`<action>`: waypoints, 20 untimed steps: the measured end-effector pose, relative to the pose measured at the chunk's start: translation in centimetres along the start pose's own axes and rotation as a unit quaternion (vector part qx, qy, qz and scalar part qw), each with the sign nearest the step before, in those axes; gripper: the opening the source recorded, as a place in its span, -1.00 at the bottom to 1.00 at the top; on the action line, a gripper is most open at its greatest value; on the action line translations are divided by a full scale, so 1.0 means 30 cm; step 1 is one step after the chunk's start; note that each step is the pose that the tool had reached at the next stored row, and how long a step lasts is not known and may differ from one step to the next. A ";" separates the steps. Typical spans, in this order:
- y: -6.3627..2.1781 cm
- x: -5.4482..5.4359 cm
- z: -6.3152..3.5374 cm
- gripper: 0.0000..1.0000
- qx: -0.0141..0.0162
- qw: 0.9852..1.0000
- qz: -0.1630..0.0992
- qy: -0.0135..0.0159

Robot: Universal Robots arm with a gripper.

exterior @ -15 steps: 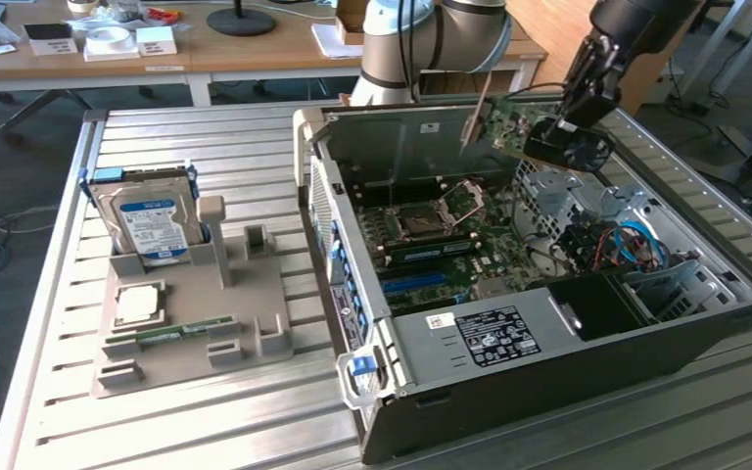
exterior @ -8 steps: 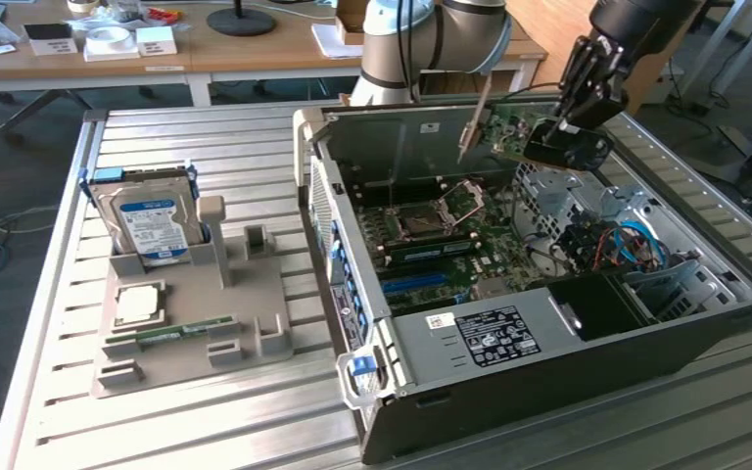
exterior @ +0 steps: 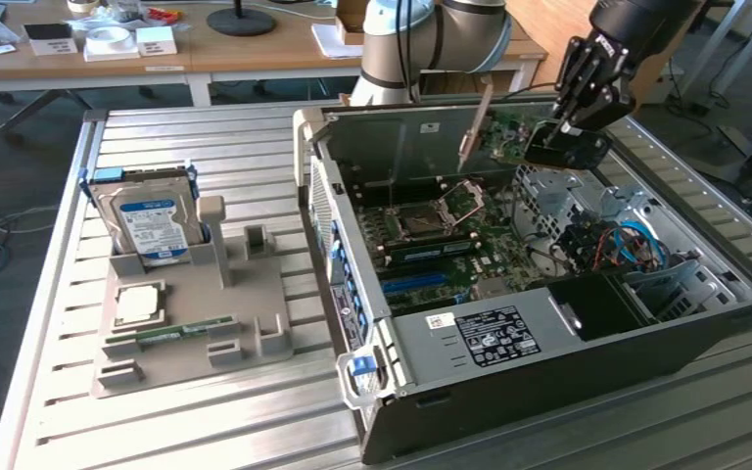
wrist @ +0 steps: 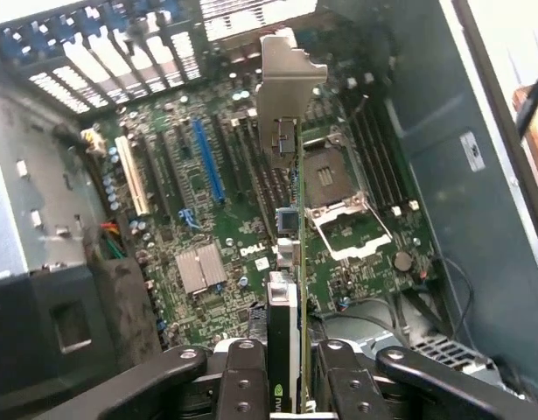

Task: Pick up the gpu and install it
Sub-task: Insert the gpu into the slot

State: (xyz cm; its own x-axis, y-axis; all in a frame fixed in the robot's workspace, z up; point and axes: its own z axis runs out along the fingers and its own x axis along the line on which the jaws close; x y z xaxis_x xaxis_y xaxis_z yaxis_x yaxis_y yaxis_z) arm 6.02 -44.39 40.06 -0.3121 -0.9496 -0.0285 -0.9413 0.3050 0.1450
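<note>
Count, exterior view:
- worktop (exterior: pixel 167 137): 1
- open computer case (exterior: pixel 637 362): 1
- motherboard (exterior: pixel 481 235): 1, with 1 CPU socket (exterior: pixel 422 223)
- power supply label (exterior: pixel 492 333): 1
- robot arm (exterior: pixel 415 39): 1
- tool (exterior: pixel 562 137): 1
- gpu (exterior: pixel 509 132): 1
- grey fixture (exterior: pixel 180 367): 1
- hard drive (exterior: pixel 152 220): 1
- processor chip (exterior: pixel 138 304): 1
- green memory stick (exterior: pixel 173 333): 1

Count, wrist view, on the board:
- long blue slot (wrist: pixel 207 157): 1
- white slot (wrist: pixel 133 175): 1
- silver heatsink (wrist: pixel 201 265): 1
- round coin cell (wrist: pixel 403 260): 1

The black slots are too dark to count.
</note>
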 end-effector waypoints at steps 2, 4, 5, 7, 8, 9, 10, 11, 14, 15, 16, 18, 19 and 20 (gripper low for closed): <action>0.000 0.000 0.000 -0.47 0.000 1.000 -0.003 0.001; 0.000 0.000 0.000 -0.47 0.000 1.000 -0.003 0.001; 0.000 0.000 0.000 -0.47 0.000 1.000 -0.003 0.001; 0.000 0.000 0.000 -0.47 0.000 1.000 -0.003 0.001; 0.000 0.000 0.000 -0.47 0.000 1.000 -0.003 0.001; 0.000 0.000 0.000 -0.47 0.000 1.000 -0.003 0.001; 0.000 0.000 0.000 -0.47 0.000 1.000 -0.003 0.001; 0.000 0.000 0.000 -0.47 0.000 1.000 -0.003 0.001; 0.000 0.000 0.000 -0.47 0.000 1.000 -0.003 0.001; 0.000 0.000 0.000 -0.47 0.000 1.000 -0.003 0.001; 0.000 0.000 0.000 -0.47 0.000 1.000 -0.004 0.001; 0.000 0.000 0.000 -0.47 0.000 1.000 -0.009 0.001; 0.000 0.000 0.000 -0.47 0.000 1.000 -0.013 0.002; 0.000 0.000 0.000 -0.47 -0.001 1.000 -0.020 0.003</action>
State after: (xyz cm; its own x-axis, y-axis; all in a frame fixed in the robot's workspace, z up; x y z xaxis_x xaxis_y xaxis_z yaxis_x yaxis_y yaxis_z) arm 6.02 -44.39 40.05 -0.2742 -0.9613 -0.0285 -0.9526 0.2674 0.1451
